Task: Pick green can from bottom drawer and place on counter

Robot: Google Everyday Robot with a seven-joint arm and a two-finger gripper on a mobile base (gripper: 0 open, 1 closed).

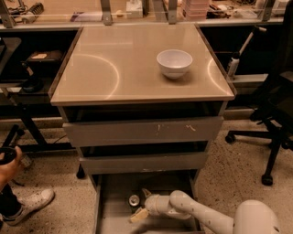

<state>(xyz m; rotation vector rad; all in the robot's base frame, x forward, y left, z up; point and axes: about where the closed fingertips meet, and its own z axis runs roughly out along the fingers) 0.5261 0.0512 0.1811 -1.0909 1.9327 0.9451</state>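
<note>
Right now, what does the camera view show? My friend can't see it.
A white robot arm reaches into the open bottom drawer, its open end effector right beside a small can standing on the drawer floor. Above, a white bowl sits on the beige counter.

floor (238,160): pale speckled stone, beige with dark flecks, bare to the right of the drawers
bench (59,11): long wooden top across the back, cluttered with small items
posts (106,10): grey metal uprights standing on the bench
under the bench: dark open space, with a shelf (39,57) on the left
chair (274,109): black office chair on castors at the right edge, partly cut off
table legs (25,123): black metal frame on the left
light: warm and dim, darkest beneath the bench
gripper (142,204): low in the view, inside the bottom drawer (114,217), fingers spread
</note>
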